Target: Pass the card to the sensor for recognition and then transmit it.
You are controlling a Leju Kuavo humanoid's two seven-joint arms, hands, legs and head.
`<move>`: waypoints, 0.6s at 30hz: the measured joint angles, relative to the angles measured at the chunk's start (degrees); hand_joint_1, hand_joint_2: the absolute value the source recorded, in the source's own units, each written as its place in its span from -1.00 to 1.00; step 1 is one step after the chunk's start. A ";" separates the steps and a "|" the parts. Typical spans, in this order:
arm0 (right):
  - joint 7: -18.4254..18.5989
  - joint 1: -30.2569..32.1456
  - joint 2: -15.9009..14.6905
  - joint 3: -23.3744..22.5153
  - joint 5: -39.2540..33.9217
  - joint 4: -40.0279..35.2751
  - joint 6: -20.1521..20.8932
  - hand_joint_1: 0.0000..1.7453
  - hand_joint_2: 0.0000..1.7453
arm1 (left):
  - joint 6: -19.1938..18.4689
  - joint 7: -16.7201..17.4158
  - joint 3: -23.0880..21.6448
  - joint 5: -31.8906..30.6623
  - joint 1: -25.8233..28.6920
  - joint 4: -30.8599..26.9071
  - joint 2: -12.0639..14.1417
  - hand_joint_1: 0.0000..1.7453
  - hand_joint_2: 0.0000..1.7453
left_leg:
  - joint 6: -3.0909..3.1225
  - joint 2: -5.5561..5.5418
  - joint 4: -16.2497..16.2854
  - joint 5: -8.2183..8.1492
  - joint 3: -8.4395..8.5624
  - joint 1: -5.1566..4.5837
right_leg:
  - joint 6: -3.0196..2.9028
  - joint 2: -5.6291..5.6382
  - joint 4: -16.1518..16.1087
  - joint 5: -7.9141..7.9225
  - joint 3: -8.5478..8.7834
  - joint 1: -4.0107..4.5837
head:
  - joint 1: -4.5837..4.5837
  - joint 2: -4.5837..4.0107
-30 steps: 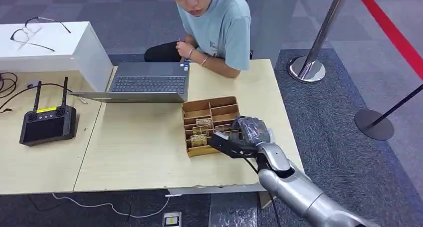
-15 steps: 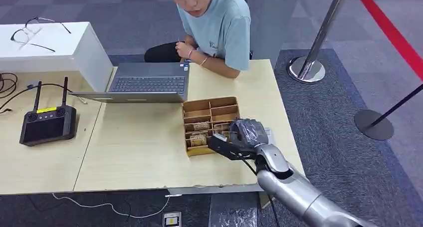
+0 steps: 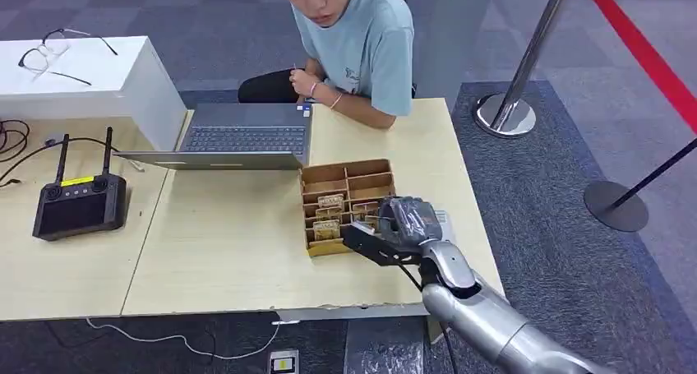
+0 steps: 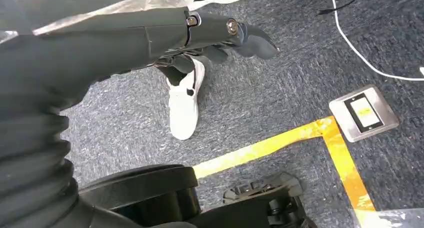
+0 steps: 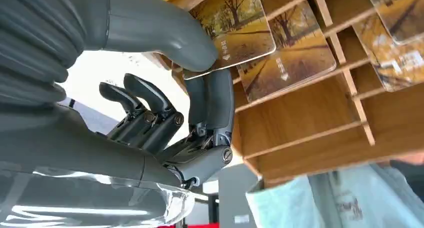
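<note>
We pinch one card (image 5: 235,25) with our right hand (image 3: 408,219) at the box's (image 3: 345,170) four o'clock corner; lifting, sensing and handing over remain. Our left hand (image 4: 220,35) hangs released.

card's (image 5: 235,25) lower corner hidden between fingers (image 5: 210,102), person (image 3: 353,37) cut off at top edge

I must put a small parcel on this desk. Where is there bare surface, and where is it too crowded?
The widest bare patch of the table lies between the laptop, the wooden card box and the front edge. A smaller one is between the box and the person's arm. It is crowded at the box's right side, where the right robot hand pinches a card.
</note>
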 joint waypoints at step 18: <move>3.23 -3.60 -0.68 -1.55 4.61 -10.32 0.11 1.00 1.00 | 0.20 -0.85 0.02 0.52 0.05 0.00 0.00 -1.00 1.00 | 0.00 0.00 0.00 0.00 -0.02 0.00 | 0.00 0.00 0.00 0.00 -0.04 0.00 | -0.02 0.00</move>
